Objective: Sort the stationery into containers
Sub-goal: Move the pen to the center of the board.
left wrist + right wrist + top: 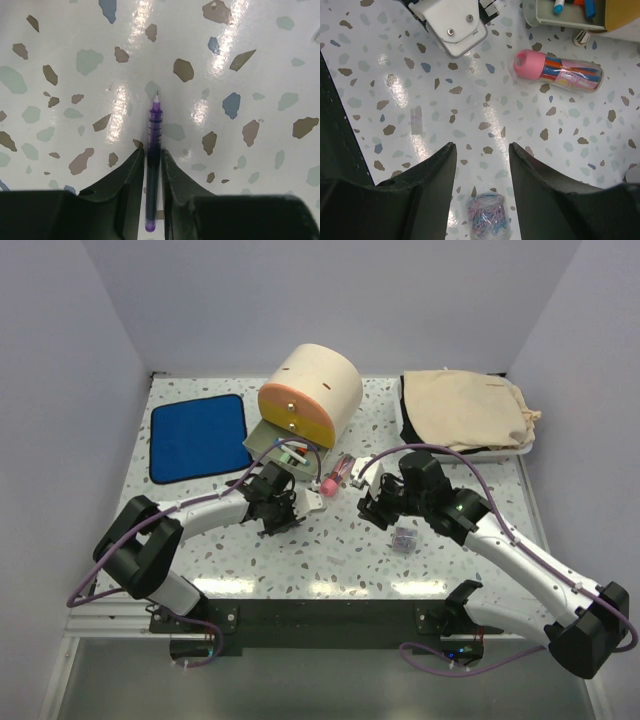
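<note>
**Purple pen (pixel 154 125) between the fingers of the left hand (pixel 152 156)**

At the far left a blue cloth (pixel 198 435) lay flat on the table (pixel 330 560). The left hand was low over the table, its fingers close on both sides of the pen. Whether they pressed it, I could not tell. Behind it the grey drawer (pixel 258 440) of the round cabinet (pixel 320 375) stood open, with pens (pixel 292 452) inside. A pink tube (pixel 560 70) lay near the drawer. The right hand (pixel 481 146) was released and empty, and a small box of clips (pixel 487 220) lay near it. Far right lay a beige bag (pixel 465 408).

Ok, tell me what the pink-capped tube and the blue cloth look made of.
The pink-capped tube looks like clear glossy plastic: coloured contents show through its wall. The blue cloth looks like soft matte fabric, perhaps microfibre: no shine, dark bound edge.
</note>
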`<state>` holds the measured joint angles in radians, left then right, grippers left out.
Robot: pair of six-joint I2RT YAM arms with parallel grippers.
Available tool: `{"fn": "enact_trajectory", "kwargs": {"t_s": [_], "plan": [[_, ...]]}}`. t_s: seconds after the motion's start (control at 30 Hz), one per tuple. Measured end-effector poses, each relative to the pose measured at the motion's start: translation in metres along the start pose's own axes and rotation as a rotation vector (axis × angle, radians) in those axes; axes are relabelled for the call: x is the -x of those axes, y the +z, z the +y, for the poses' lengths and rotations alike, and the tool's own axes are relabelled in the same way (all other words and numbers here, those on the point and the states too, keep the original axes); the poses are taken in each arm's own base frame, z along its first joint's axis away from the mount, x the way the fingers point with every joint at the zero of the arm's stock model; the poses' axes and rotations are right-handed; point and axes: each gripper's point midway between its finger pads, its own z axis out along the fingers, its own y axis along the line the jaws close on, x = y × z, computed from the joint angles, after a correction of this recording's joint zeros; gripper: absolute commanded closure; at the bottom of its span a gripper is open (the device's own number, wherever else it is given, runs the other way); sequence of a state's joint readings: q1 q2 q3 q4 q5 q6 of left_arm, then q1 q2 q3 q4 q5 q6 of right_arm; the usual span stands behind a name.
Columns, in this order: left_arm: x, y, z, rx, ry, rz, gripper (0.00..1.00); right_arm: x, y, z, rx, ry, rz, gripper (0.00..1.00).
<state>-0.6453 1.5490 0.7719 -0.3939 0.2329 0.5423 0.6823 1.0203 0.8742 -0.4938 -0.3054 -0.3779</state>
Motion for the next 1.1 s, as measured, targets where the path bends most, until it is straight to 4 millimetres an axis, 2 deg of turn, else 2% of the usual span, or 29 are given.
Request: {"fn": "enact_trajectory", "kwargs": {"t_s": [0.13,0.37,0.53,1.1], "plan": [[0.006,0.002,0.002,0.001,-0.003,-0.031,0.81,0.007,-0.002,-0.002,-0.003,-0.002,-0.005,0.50],[0.007,0.003,0.001,-0.008,-0.003,-0.029,0.80,0.021,-0.002,-0.008,-0.011,-0.009,-0.022,0.50],[0.004,0.004,0.001,-0.015,0.001,-0.014,0.73,0.021,-0.002,-0.008,-0.009,-0.006,-0.018,0.50],[0.002,0.001,0.003,-0.009,0.026,-0.025,0.69,0.023,-0.004,-0.009,-0.013,-0.007,-0.019,0.50]]}}
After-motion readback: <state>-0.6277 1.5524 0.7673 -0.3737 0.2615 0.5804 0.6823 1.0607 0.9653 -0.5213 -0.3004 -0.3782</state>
